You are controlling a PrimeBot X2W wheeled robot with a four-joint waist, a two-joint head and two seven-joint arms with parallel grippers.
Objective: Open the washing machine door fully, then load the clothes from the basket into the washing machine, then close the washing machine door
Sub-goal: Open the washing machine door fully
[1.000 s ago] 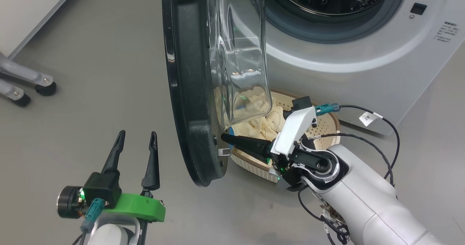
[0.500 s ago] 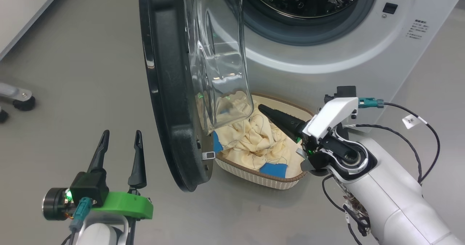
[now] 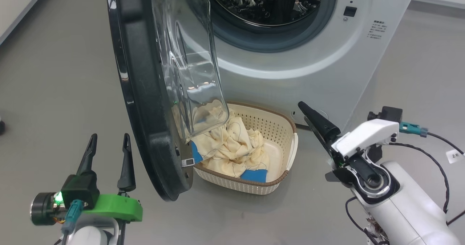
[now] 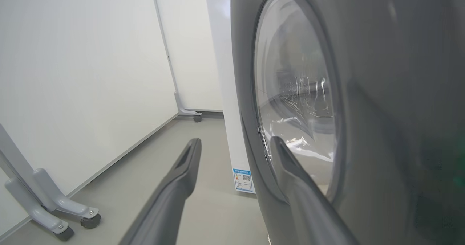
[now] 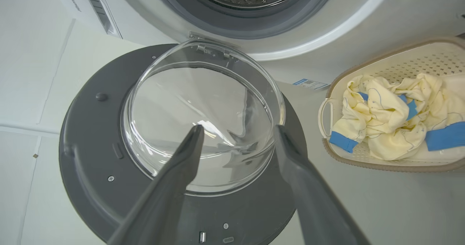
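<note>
On the grey floor (image 3: 54,92), at 6 o'clock from the washing machine (image 3: 327,56), sits the basket (image 3: 276,129). The clothes (image 3: 232,147) are heaped inside it, cream-yellow with blue patches. The washing machine door (image 3: 145,110) stands swung out, edge-on in the head view, running from 12 o'clock down to 7 o'clock. In that view its clear glass bowl overlaps the basket's 9 o'clock end. The steel drum (image 3: 265,1) lies open at 12 o'clock. The left jaws, at 8 o'clock in the head view, stand wide and empty, their fingers (image 3: 126,165) pointing up just beside the door's outer face. The right jaws, at 4 o'clock, also gape wide and hold nothing. They are near the basket's 3 o'clock end without touching it, and the right wrist view looks along them at the door's glass.
</note>
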